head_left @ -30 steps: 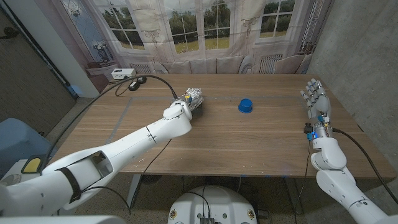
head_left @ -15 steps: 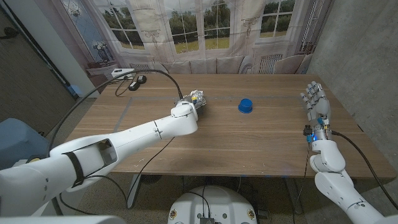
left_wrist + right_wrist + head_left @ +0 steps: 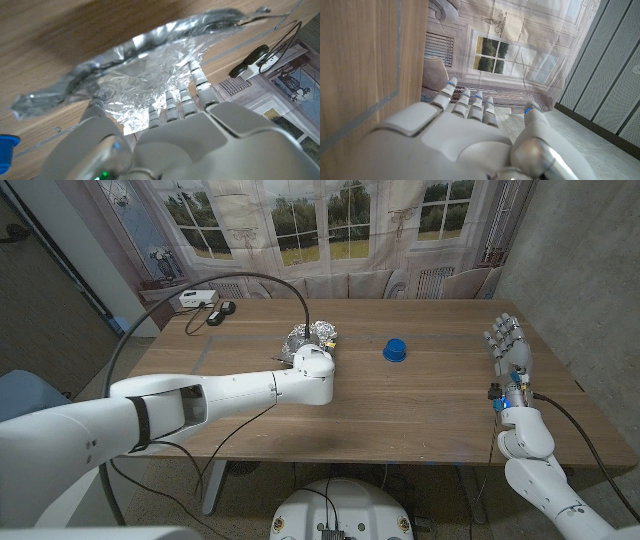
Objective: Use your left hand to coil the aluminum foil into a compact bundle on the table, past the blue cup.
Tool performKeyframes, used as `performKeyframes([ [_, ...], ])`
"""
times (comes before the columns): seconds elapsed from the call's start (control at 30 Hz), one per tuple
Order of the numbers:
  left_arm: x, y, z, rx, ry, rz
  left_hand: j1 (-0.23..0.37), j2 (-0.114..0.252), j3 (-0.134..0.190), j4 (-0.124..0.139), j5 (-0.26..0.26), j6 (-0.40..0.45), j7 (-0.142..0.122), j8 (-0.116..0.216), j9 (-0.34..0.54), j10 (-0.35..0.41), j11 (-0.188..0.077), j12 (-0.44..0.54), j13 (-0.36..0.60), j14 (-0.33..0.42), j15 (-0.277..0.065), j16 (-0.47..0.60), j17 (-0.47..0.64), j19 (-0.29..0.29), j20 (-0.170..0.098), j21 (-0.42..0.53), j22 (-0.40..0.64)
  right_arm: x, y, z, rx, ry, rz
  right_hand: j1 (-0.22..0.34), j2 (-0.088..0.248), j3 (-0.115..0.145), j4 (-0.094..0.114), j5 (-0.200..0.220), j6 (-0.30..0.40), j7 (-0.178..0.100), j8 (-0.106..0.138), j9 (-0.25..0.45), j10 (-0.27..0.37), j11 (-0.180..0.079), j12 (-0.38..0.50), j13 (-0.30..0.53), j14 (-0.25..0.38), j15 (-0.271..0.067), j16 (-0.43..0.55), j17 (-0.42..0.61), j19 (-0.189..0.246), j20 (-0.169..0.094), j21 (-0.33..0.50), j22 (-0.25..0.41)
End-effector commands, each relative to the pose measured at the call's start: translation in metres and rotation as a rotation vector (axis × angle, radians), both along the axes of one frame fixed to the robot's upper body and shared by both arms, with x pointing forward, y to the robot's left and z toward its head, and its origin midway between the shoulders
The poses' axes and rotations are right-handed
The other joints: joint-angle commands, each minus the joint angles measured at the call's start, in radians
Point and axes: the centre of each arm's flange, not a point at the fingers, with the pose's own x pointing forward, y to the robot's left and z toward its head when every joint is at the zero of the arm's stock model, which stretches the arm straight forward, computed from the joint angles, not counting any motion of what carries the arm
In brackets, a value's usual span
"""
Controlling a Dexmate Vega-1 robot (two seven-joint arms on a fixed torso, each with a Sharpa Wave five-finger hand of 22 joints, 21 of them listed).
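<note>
Toward the far middle of the counter (image 3: 400, 410):
Left robot hand (image 3: 312, 360): fingers (image 3: 181, 102) reach into the aluminum foil (image 3: 311, 335) and touch its crumpled sheet; whether they have closed on it cannot be told from either view.
Aluminum foil: partly gathered, with a creased centre and a long twisted strip trailing along one edge in the left wrist view; it lies on the counter just beyond the left robot hand.
Blue cup (image 3: 395, 350): stands upside down, apart from the foil, toward the counter's right side.
Right robot hand (image 3: 506, 342): near the counter's right edge, fingers spread, holding nothing.
Handling, judged: light, thin and stiff enough to keep any crease; likely to tear if pulled hard and to slide on the wood.
Hold point, judged: take the dense crumpled centre, then fold the loose strip inward.
Task state, judged: the bundle is not yet compact.
</note>
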Motion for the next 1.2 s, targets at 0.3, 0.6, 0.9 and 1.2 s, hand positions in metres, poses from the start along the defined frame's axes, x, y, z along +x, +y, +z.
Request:
performKeyframes([
  [0.3, 0.024, -0.006, -0.008, 0.139, 0.245, 0.087, 0.185, -0.069, -0.028, -0.011, 0.08, -0.171, 0.062, -0.005, 0.007, -0.16, 0.033, -0.021, 0.01, -0.11, 0.049, -0.018, 0.007, 0.08, 0.004, -0.021, -0.002, 0.003, -0.006, -0.004, 0.002, 0.017, -0.02, -0.006, 0.002, 0.007, -0.003, 0.007, 0.011, -0.008, 0.003, 0.003, 0.014, 0.009, 0.003, 0.0, 0.01, 0.008, 0.003, 0.0, 0.007, -0.003, -0.003, 0.003],
  [0.6, 0.032, -0.011, -0.007, 0.228, 0.265, 0.135, 0.393, 0.046, 0.025, -0.025, 0.039, -0.181, 0.178, 0.024, 0.009, -0.125, 0.057, 0.03, 0.017, 0.027, -0.016, 0.022, 0.006, 0.292, -0.098, 0.013, 0.002, 0.004, -0.006, -0.003, -0.002, 0.026, -0.032, -0.006, 0.006, 0.009, -0.002, 0.007, 0.02, -0.012, 0.005, 0.003, 0.025, 0.016, 0.006, 0.0, 0.016, 0.013, 0.004, 0.0, 0.008, -0.004, -0.002, 0.003],
  [0.9, 0.033, -0.013, -0.003, 0.252, 0.187, 0.153, 0.646, 0.152, 0.074, -0.028, -0.043, 0.1, 0.326, 0.098, 0.02, 0.157, 0.063, 0.162, 0.09, 0.346, -0.205, 0.117, 0.044, 0.454, -0.367, 0.075, 0.022, 0.005, -0.006, -0.001, -0.004, 0.023, -0.04, -0.007, 0.009, 0.011, -0.001, 0.007, 0.024, -0.012, 0.006, 0.003, 0.037, 0.026, 0.009, 0.0, 0.021, 0.014, 0.005, 0.0, 0.009, -0.005, -0.002, 0.003],
  [1.2, 0.028, -0.011, 0.0, 0.197, 0.046, 0.076, 1.026, 0.147, 0.073, -0.036, -0.068, 0.558, 0.342, 0.187, 0.05, 0.364, 0.073, 0.413, 0.277, 0.697, -0.272, 0.315, 0.294, 0.519, -0.441, 0.246, 0.063, 0.006, -0.006, 0.0, -0.007, 0.027, -0.042, -0.007, 0.01, 0.012, -0.001, 0.007, 0.036, -0.008, 0.009, 0.003, 0.048, 0.032, 0.012, 0.0, 0.022, 0.012, 0.005, 0.0, 0.01, -0.005, -0.002, 0.003],
])
